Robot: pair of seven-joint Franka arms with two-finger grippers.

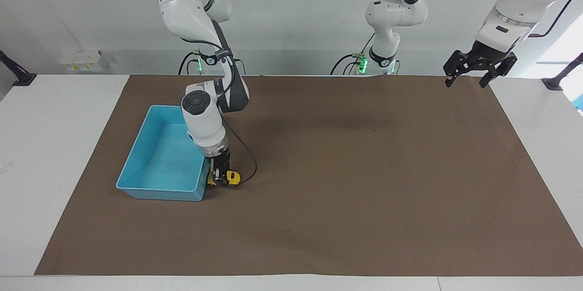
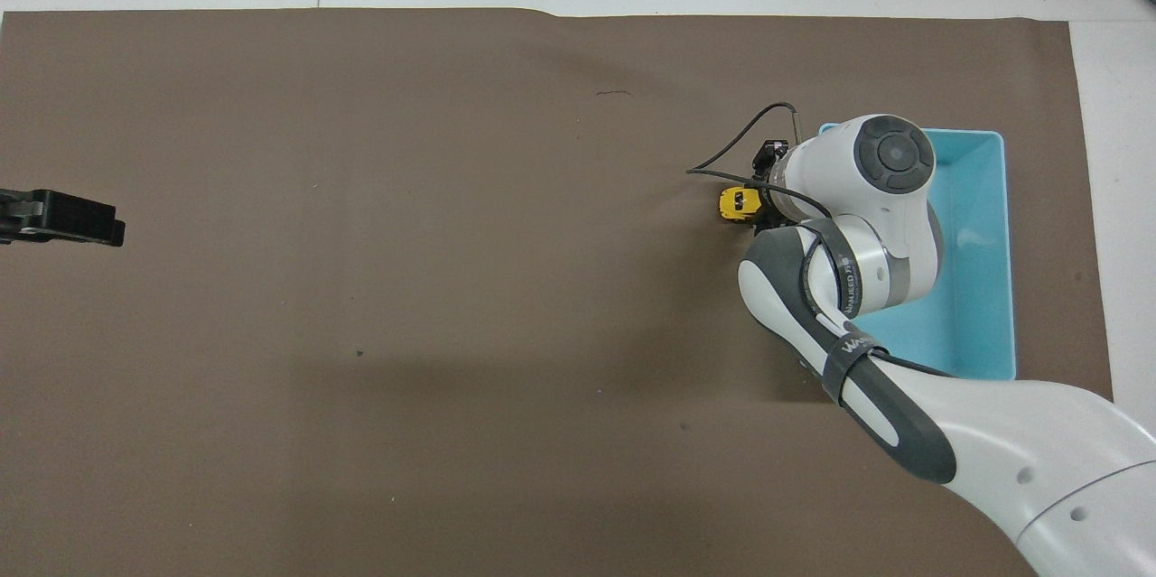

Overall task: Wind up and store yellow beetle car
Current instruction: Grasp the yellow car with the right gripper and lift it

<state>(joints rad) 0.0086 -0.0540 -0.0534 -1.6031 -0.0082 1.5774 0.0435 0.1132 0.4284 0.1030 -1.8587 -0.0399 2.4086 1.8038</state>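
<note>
The yellow beetle car [image 1: 233, 177] [image 2: 733, 203] rests on the brown mat, touching the blue bin [image 1: 136, 154] [image 2: 1004, 243] at the bin's corner farther from the robots. My right gripper [image 1: 222, 177] [image 2: 761, 203] comes straight down onto the car and is shut on its body; its fingers hide part of the car. The bin holds nothing. My left gripper [image 1: 473, 68] [image 2: 63, 220] hangs open, high over the mat edge at the left arm's end of the table.
The brown mat [image 1: 364, 191] covers most of the white table. A black cable [image 1: 250, 163] loops off the right wrist beside the car. The bin wall stands right against the right gripper.
</note>
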